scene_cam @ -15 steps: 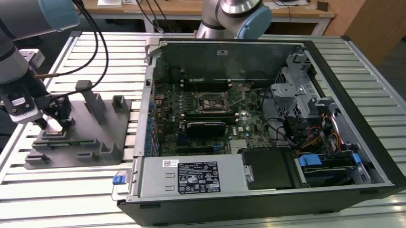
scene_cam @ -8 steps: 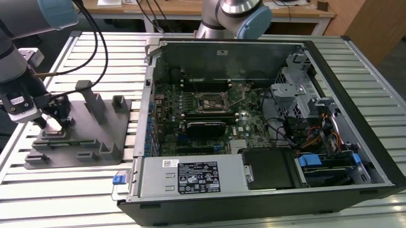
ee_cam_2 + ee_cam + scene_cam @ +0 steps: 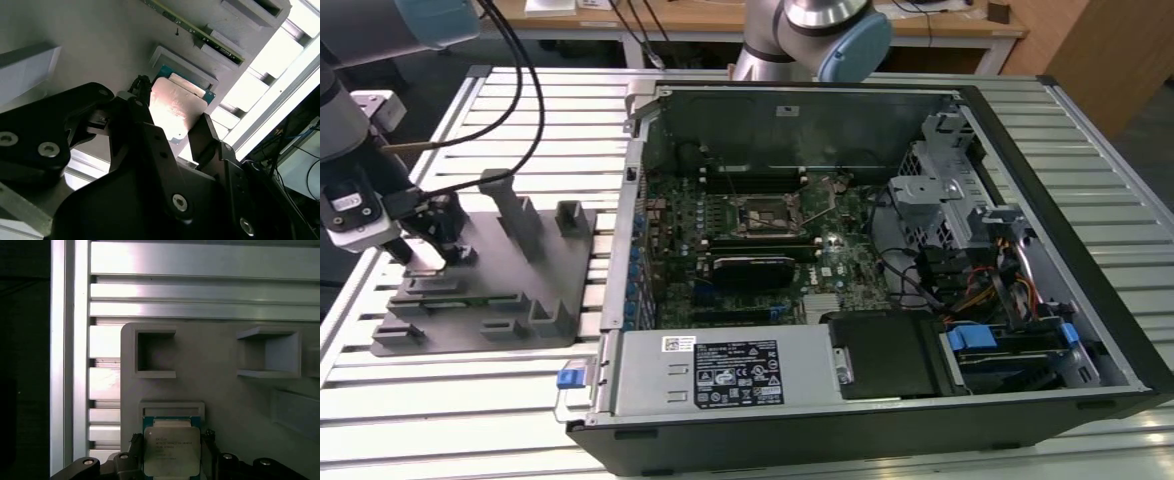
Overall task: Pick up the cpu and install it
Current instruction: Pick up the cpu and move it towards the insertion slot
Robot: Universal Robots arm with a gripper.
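The cpu (image 3: pixel 171 452) sits at a small framed seat near the edge of the grey tray (image 3: pixel 240 405), as we see in the first wrist view. The gripper (image 3: pixel 172 440) has its fingers (image 3: pixel 135 443) closed against two opposite edges of the chip. The open computer case (image 3: pixel 881 250) stands to the exterior view's right.

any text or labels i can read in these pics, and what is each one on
cpu: several lines of fine print on its silver top in the first wrist view, too small to read.
white sticker on the power supply: print too small to read.
black label on the same unit: rows of print and marks, too small to read.
No text here can be quoted with confidence.
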